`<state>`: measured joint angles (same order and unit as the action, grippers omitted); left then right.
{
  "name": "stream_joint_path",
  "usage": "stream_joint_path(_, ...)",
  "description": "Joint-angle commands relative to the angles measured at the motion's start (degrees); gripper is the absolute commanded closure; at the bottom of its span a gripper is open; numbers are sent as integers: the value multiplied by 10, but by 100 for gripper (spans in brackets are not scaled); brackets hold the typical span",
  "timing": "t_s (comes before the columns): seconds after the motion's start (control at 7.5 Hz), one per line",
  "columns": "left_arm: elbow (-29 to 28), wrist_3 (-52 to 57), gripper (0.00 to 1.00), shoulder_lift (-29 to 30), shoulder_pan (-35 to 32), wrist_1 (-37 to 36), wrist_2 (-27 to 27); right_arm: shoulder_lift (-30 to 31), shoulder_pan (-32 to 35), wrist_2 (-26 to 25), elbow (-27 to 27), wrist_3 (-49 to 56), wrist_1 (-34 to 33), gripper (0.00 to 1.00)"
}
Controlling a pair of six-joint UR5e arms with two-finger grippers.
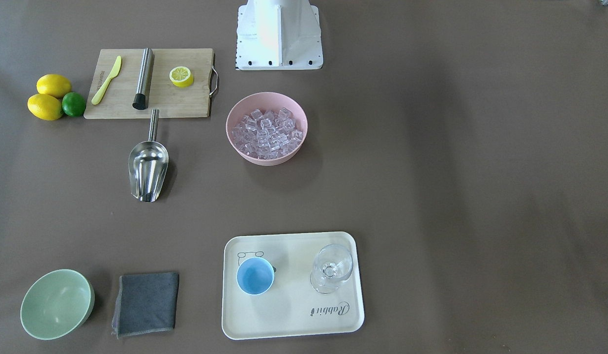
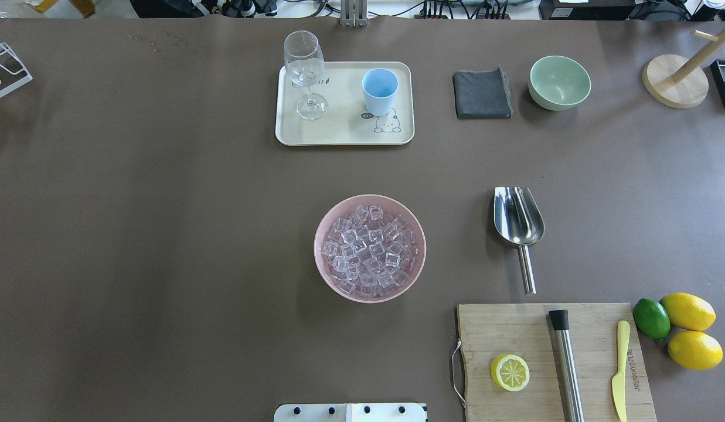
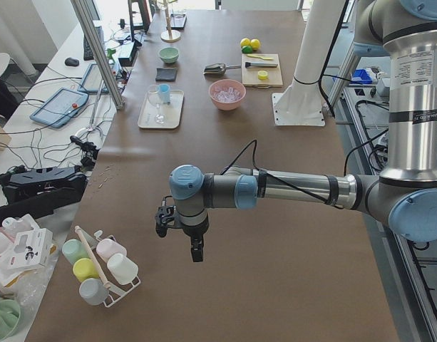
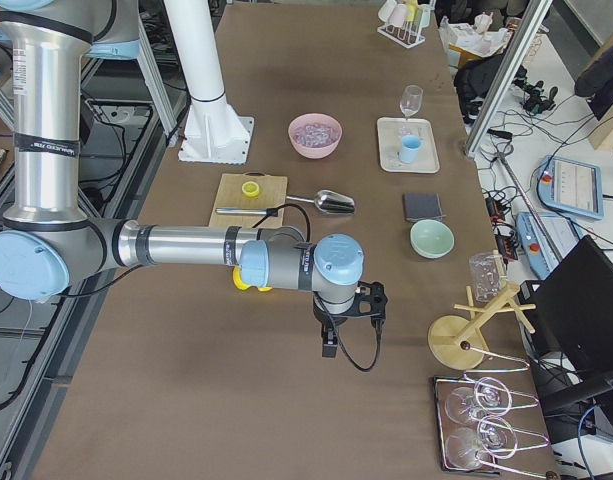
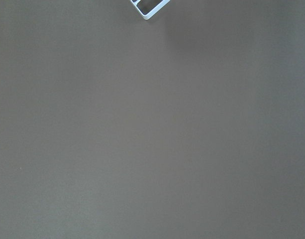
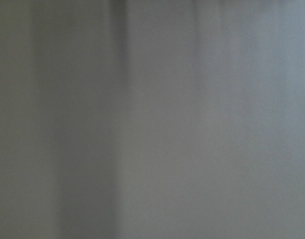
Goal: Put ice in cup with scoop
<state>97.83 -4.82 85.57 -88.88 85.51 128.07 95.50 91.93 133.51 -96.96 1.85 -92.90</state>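
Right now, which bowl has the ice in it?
The pink bowl in the middle holds the ice; the pale green bowl beside the grey cloth is empty.

L gripper (image 3: pixel 197 252) pointing down, R gripper (image 4: pixel 329 346) likewise

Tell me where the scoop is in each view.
Front-facing: scoop left of centre, left of the pink bowl.
Overhead: scoop right of centre, right of the bowl.
Exterior left: scoop near the top, just beyond the bowl.
Exterior right: scoop just above centre, nearer than the bowl.
Both wrist views: not in view.
Shared landmark: the pink bowl.
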Motion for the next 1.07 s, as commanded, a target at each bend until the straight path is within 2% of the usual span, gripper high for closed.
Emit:
stream_joint_path(0.0,-2,0,2,-2,0,11,-2,8,0,0,-2,2,1,0)
stream_joint_path(0.4,0,0,2,-3,1,12,-2,4,0,1,-1,1,0,0)
stream_joint_path(0.67,3,0,2,-2,3,12,-2,2,-3,4,-32,-1,-1,0)
stream_joint_path(0.8,3,0,2,-2,4,12,-2,1,-30,4,-49,-23,-3,0)
stream_joint_path(0.93,3,0,2,-2,5,13,-2,1,-68,1,-73,-119,-1,0)
